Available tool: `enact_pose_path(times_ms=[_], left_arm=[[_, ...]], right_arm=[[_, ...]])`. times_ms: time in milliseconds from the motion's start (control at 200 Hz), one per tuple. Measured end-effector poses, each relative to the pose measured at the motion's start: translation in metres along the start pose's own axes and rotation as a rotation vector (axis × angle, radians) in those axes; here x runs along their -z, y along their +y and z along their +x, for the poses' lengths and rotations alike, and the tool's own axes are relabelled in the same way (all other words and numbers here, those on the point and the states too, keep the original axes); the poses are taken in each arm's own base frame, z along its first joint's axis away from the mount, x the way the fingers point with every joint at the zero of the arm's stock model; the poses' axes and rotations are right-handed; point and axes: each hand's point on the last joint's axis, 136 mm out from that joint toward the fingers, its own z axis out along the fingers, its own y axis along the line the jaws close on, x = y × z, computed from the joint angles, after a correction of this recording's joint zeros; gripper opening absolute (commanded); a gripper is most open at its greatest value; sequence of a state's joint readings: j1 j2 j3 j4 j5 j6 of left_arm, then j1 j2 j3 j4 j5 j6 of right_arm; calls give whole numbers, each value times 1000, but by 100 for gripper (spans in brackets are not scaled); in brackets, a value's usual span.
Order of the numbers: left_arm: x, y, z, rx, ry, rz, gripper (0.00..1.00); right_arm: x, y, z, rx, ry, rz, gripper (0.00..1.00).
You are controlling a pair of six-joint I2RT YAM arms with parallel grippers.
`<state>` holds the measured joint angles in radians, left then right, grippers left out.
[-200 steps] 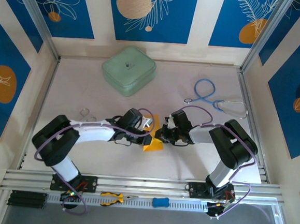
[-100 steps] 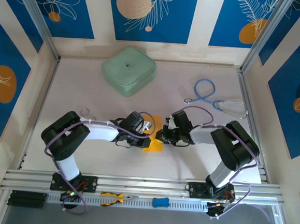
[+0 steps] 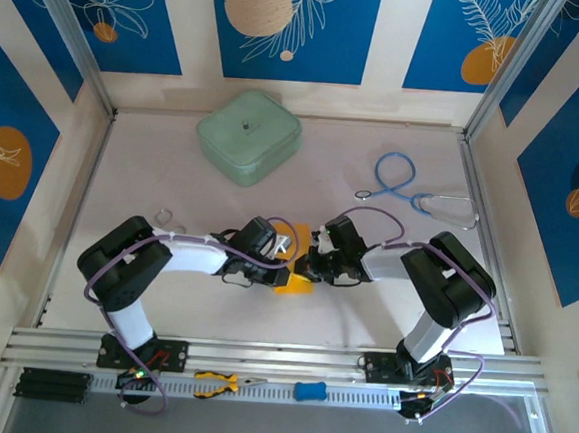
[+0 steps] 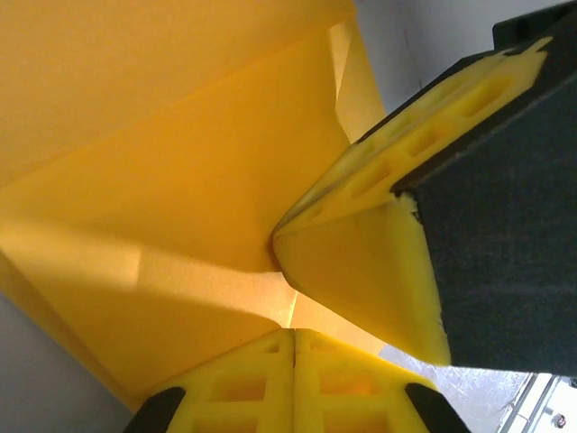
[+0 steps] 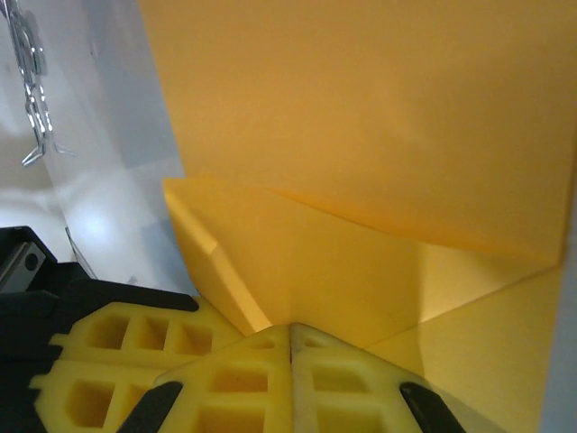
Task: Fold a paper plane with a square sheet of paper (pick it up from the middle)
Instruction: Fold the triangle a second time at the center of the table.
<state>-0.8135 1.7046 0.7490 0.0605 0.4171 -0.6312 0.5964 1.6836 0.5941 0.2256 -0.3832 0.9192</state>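
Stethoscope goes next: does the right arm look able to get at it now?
Probably not yet: the right gripper is shut on the orange paper, though nothing lies between it and the stethoscope.

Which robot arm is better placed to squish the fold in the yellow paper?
Probably right: the right gripper, shut, touches the crease in the square sheet of paper; the left gripper, also shut, sits near its edge.

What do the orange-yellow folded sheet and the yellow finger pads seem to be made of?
The orange-yellow folded sheet: thin matte paper, judging by its crisp creases and glare-free surface. The yellow finger pads: probably moulded foam or soft rubber, matte, with square hollows.
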Motion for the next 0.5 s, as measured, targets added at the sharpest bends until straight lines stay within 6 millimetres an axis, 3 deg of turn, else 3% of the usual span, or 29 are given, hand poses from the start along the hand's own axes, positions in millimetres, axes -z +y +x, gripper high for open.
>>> enact_pose_path(times_ms=[500], left_arm=[[1, 2, -2, -2, -13, -11, 0]], right_arm=[[15, -13, -27, -73, -50, 52, 5]])
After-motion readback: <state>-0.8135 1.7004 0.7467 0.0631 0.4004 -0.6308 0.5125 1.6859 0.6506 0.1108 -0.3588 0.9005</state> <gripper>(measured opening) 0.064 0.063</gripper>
